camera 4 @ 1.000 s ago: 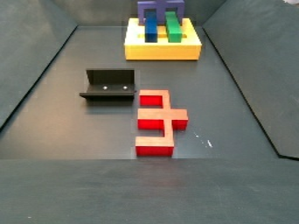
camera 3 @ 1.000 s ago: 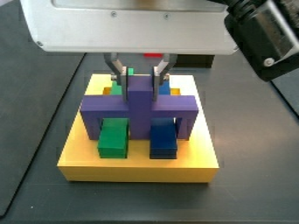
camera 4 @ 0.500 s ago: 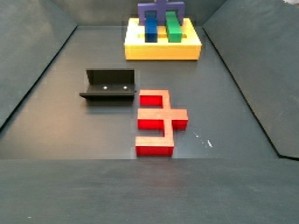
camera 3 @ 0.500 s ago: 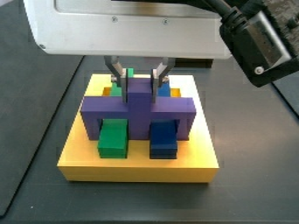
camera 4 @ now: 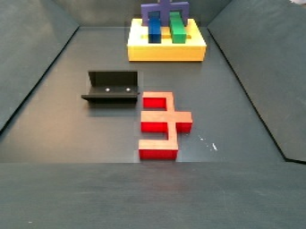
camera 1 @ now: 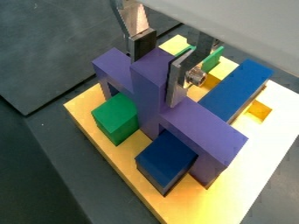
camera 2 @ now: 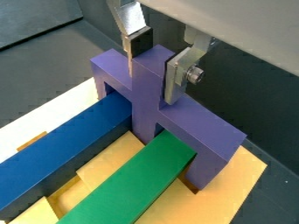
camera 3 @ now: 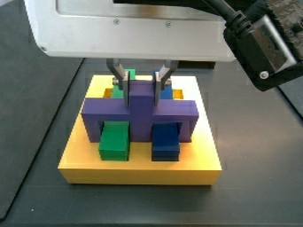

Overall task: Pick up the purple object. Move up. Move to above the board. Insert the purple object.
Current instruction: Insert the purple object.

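Observation:
The purple object (camera 3: 140,111) stands on the yellow board (camera 3: 142,168), its prongs down in the slots, straddling a green block (camera 3: 113,140) and a dark-blue block (camera 3: 166,140). My gripper (camera 3: 140,78) reaches down from above and is shut on its raised middle rib. In both wrist views the silver fingers (camera 1: 179,77) (camera 2: 176,77) press the rib's two sides, with the gripper (camera 1: 159,66) (camera 2: 156,66) centred over the purple object (camera 1: 176,131) (camera 2: 152,96). The far side view shows the board (camera 4: 165,52) at the back with the purple object (camera 4: 162,11) on it.
A red cross-shaped piece (camera 4: 162,125) lies on the dark floor in the middle, and the fixture (camera 4: 111,87) stands to its left. Sloping grey walls bound the floor on both sides. A long blue bar (camera 2: 70,144) and a green bar (camera 2: 128,179) lie in the board.
The gripper and the purple object have sunk slightly lower onto the board. The arm behind has shifted a little. The red piece and the fixture have not moved.

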Robot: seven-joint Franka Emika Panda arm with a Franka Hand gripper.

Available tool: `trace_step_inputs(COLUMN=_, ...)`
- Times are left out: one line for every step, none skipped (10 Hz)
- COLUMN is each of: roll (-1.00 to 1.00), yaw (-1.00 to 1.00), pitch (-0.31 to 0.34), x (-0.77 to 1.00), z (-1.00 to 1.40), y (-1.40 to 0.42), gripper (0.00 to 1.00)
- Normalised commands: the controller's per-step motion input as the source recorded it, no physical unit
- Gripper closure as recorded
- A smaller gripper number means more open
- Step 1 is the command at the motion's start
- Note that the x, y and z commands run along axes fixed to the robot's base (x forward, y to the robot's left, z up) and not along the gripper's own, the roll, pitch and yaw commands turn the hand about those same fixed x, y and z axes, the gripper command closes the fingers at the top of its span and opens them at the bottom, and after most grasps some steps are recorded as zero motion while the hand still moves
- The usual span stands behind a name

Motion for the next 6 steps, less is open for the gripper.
trace_step_inputs(roll=-0.07, yaw=-0.23, pitch=0.000, x=0.36, z=-0.26, y=0.00, gripper=1.00)
trace_step_inputs(roll=-0.06, yaw=-0.29, pitch=0.000, x=0.31, z=-0.20, y=0.00, gripper=1.00)
trace_step_inputs(roll=-0.05, yaw=-0.25, pitch=0.000, x=0.20, z=-0.18, y=0.00, gripper=1.00)
trace_step_inputs(roll=-0.13, yaw=0.00, pitch=-0.043, x=0.00, z=-0.27, y=0.00, gripper=1.00)
trace_step_inputs(roll=-0.14, yaw=0.03, pitch=-0.147, x=-0.14, z=-0.27, y=0.00, gripper=1.00)
trace_step_inputs(roll=-0.14, yaw=0.05, pitch=-0.156, x=-0.14, z=-0.26, y=0.00, gripper=1.00)
